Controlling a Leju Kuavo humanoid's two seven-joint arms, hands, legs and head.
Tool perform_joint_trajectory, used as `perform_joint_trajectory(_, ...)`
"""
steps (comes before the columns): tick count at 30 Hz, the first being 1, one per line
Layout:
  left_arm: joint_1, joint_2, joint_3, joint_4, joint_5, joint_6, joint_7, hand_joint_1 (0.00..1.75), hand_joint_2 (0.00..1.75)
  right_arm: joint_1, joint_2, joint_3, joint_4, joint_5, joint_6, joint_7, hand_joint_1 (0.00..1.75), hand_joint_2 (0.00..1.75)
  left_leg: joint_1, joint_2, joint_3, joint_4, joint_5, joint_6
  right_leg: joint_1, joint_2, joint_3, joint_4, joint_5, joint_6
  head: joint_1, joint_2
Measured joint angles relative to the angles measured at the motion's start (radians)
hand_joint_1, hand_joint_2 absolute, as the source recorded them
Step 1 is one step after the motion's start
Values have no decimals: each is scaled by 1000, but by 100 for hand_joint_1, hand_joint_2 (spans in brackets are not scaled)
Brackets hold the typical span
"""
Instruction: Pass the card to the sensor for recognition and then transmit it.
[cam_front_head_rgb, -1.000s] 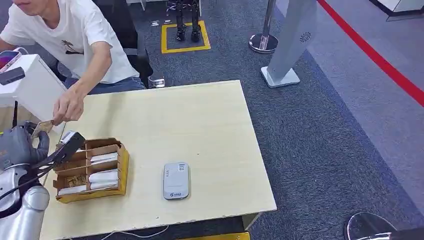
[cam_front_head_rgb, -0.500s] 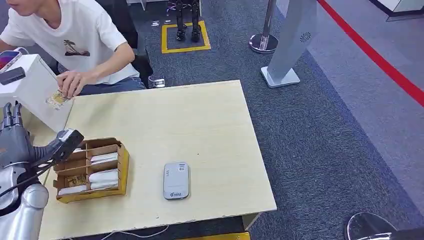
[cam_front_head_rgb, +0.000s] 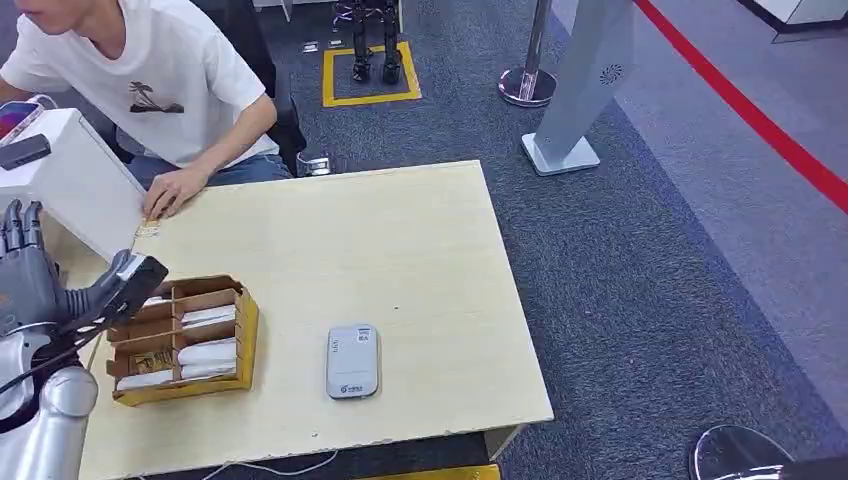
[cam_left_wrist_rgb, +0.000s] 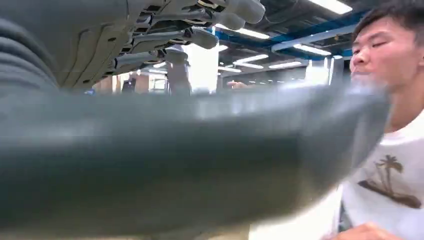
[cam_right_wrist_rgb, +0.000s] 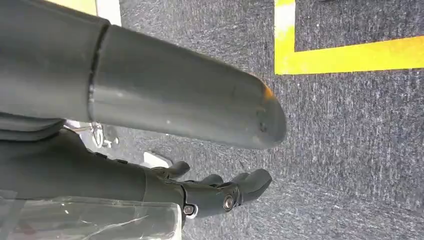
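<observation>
Left hand (cam_front_head_rgb: 40, 285) spread, empty, over table's (cam_front_head_rgb: 400, 250) left edge; person's hand (cam_front_head_rgb: 172, 190) presses card (cam_front_head_rgb: 147, 230); right hand (cam_right_wrist_rgb: 220, 192) loosely spread, empty.

The small patterned card (cam_front_head_rgb: 148, 230) lies flat on the pale wooden surface (cam_front_head_rgb: 400, 240), close to its far left edge, just under the fingertips of a person's hand (cam_front_head_rgb: 172, 190) and beside the foot of the white box (cam_front_head_rgb: 70, 185). The card is too small to read its print. The flat white-grey rectangular sensor device (cam_front_head_rgb: 352, 361) with rounded corners lies flat on the surface near the front edge, its face up, with a small label at the far end and a logo at the near end. It is well apart from the card, just to the right of the yellow compartment tray of cards (cam_front_head_rgb: 247, 330).
</observation>
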Motion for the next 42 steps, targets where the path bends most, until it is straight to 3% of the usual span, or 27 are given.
perform_joint_trajectory(4,59,-37,-8,-90,139,-17,-52,0,175,1,0,-10,0,-11,-5,-2,0,0,0,0,0,0,-1,1,0,0,0,0,0,0,0,0)
perform_joint_trajectory(8,174,-105,-36,-229,437,-72,-144,0,175,6,0,-30,0,-26,-8,-5,0,0,-1,1,0,0,-2,1,0,0,0,-1,-1,1,0,0)
perform_joint_trajectory(12,348,-173,-82,-372,739,-144,-259,0,175,12,1,-55,0,-43,-20,-9,0,0,-2,3,0,0,-3,3,-1,2,0,-1,-1,1,0,0)
perform_joint_trajectory(16,490,-222,-116,-457,840,-176,-317,0,175,16,2,-77,0,-52,-22,-16,0,0,-2,3,0,0,-4,3,-1,2,0,-1,-2,2,0,0)
perform_joint_trajectory(19,562,-248,-135,-492,854,-183,-331,0,175,16,3,-90,-1,-55,-25,-24,0,0,-1,2,0,0,-4,4,-1,1,0,-1,-2,2,0,0)
perform_joint_trajectory(24,621,-266,-166,-528,772,-148,-327,0,175,16,4,-104,-2,-58,-28,-24,0,0,-1,2,0,0,-3,4,-1,0,1,-1,-2,2,0,0)
perform_joint_trajectory(29,643,-267,-198,-539,630,-84,-296,0,175,16,5,-116,-3,-59,-28,-24,0,0,-1,1,0,0,-3,3,-1,0,1,-1,-2,2,0,0)
perform_joint_trajectory(38,655,-266,-225,-546,597,-66,-288,0,175,16,5,-124,-4,-61,-28,-24,0,0,-1,1,0,0,-3,4,-1,0,1,-1,-2,2,0,0)
perform_joint_trajectory(42,660,-264,-235,-549,522,-14,-268,0,175,16,8,-125,-5,-58,-27,-24,0,0,-1,1,0,0,-3,4,-1,0,1,-1,-2,2,0,0)
